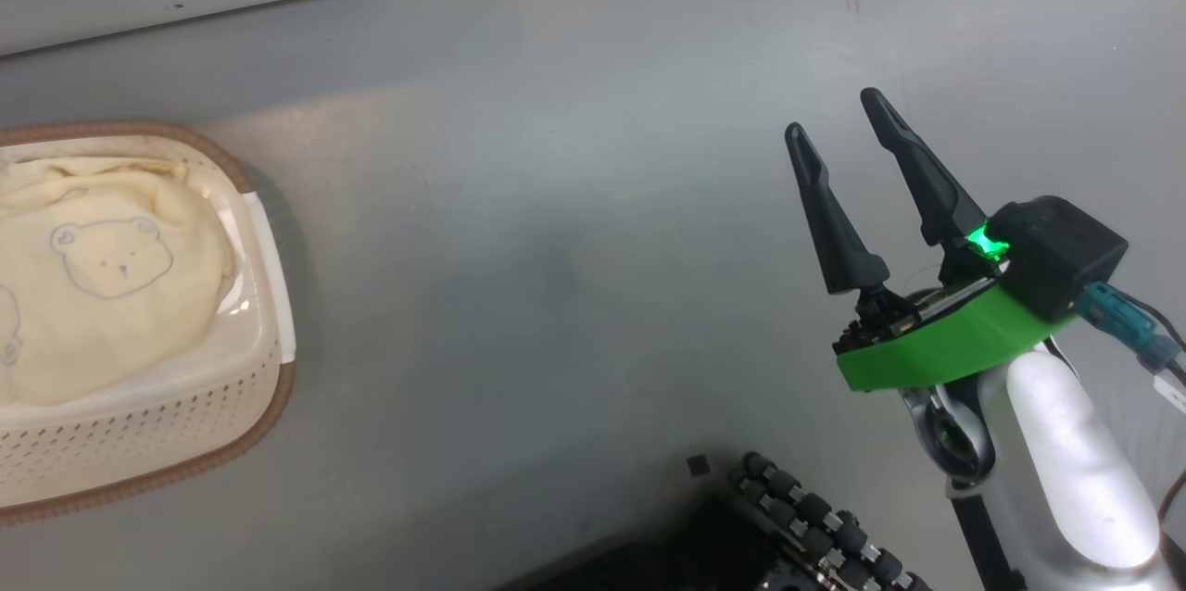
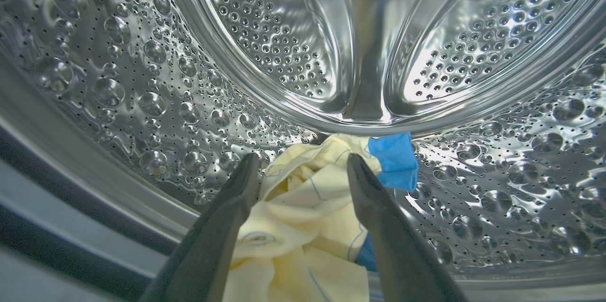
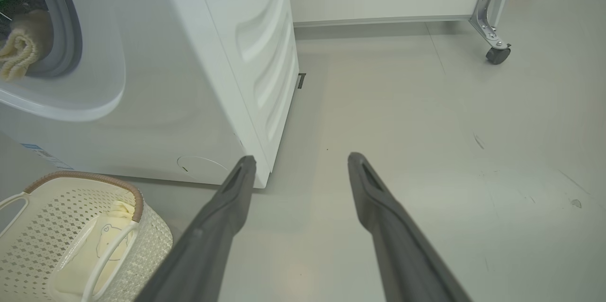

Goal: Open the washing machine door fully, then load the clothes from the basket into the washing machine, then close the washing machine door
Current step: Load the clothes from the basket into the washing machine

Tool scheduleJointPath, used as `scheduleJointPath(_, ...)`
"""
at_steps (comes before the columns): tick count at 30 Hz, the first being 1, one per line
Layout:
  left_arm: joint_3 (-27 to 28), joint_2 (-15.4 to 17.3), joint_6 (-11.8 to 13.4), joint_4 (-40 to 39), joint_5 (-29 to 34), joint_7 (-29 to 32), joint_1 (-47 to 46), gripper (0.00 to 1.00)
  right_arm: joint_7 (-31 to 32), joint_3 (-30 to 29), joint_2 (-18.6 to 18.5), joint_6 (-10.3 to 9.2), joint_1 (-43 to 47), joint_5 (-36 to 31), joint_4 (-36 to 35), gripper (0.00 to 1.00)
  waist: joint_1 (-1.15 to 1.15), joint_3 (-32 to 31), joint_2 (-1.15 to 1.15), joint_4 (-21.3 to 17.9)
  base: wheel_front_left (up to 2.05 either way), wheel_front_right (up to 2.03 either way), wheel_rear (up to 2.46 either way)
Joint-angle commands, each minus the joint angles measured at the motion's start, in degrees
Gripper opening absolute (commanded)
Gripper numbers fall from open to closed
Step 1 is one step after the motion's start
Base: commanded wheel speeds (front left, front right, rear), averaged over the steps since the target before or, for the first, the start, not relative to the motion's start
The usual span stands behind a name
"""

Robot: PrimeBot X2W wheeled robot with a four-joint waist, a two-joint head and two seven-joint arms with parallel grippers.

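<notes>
1. Right now the left jaws are deep inside the washing machine (image 3: 189,79), within its perforated steel drum (image 2: 142,79). They are spread wide, and a cream-yellow garment (image 2: 307,207) with a blue patch (image 2: 395,160) lies loose between them, not pinched. I judge this to be the drop-off.
2. The right jaws hang parted and empty above the floor (image 1: 574,202), well apart from everything, probably to stay clear of the loading arm.
3. The basket (image 1: 139,443) sits on the floor near the machine's front. A bear-print garment (image 1: 102,295) lies in it, so loading looks unfinished.
4. The floor is smooth, pale grey and faintly scuffed. A white unit on a caster (image 3: 496,54) stands beyond the machine.
</notes>
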Motion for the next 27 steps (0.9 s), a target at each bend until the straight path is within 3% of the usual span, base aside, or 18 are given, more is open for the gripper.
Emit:
scheduleJointPath(1, 1.14, 1.91, 0.48, -1.9, -0.53, -0.84, 1.22, 1.0, -0.37, 0.12, -0.44, -0.16, 0.33, -0.2, -1.88, 1.0, 0.0, -0.32, 0.0, 0.68, 0.0, 0.0, 0.0)
scheduleJointPath(9, 1.71, -1.39, 3.61, -5.42, -1.59, -6.33, 10.74, 1.0, -0.37, -1.66, -0.44, -0.16, 1.1, -1.66, -2.1, 1.0, 0.0, -3.7, 0.0, 3.34, 0.0, 0.0, 0.0)
scheduleJointPath(17, 1.95, -4.24, 7.23, -15.06, -1.7, -12.29, 23.24, 1.0, -0.37, -3.71, -0.44, -0.16, 2.07, -3.3, -2.59, 1.0, 0.0, -7.52, 0.0, 6.52, 0.0, 0.0, 0.0)
scheduleJointPath(27, 2.33, -7.79, 14.46, -36.05, -1.66, -14.43, 43.46, 1.0, 0.17, -5.37, -0.44, -0.16, 2.66, -5.27, -2.8, 1.0, 0.0, -12.18, 0.0, 10.0, 0.0, 0.0, 0.0)
